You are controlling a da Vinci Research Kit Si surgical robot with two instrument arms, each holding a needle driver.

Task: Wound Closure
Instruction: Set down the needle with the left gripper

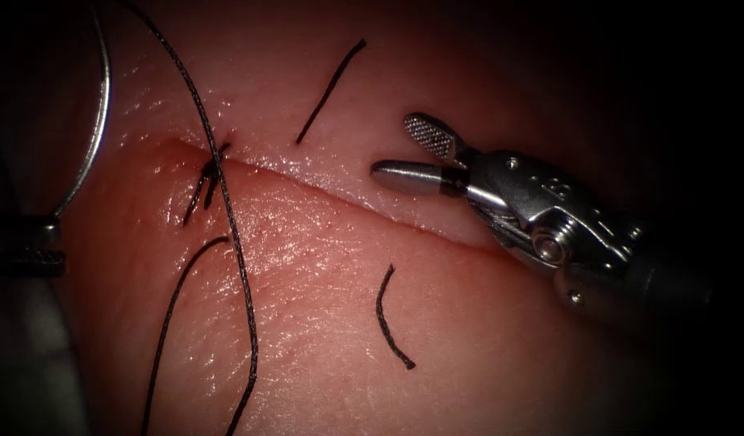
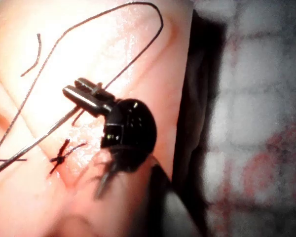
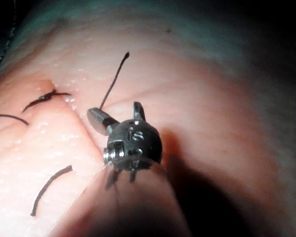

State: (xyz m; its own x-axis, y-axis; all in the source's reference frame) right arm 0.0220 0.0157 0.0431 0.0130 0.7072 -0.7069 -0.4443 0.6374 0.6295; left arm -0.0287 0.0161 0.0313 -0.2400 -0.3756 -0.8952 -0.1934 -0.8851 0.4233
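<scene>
One knotted stitch [image 1: 211, 173] closes the cut [image 1: 348, 206] at its 9 o'clock end; the rest gapes. The left claw [image 1: 33, 242], at the dim 9 o'clock edge, grips the needle [image 1: 98, 121] near its tail, clear of the tissue [image 1: 469, 339], trailing thread [image 1: 235, 242]. The right claw [image 1: 408, 153] hovers wide and empty over the cut, loose thread ends [image 1: 388, 319] lying at 12 and 6 o'clock of it.

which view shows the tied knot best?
Endoscope view: the dark tied knot of black thread sits partly behind the long thread at the cut's left end, tails visible. Both wrist views show it too, smaller and at an oblique angle.
</scene>
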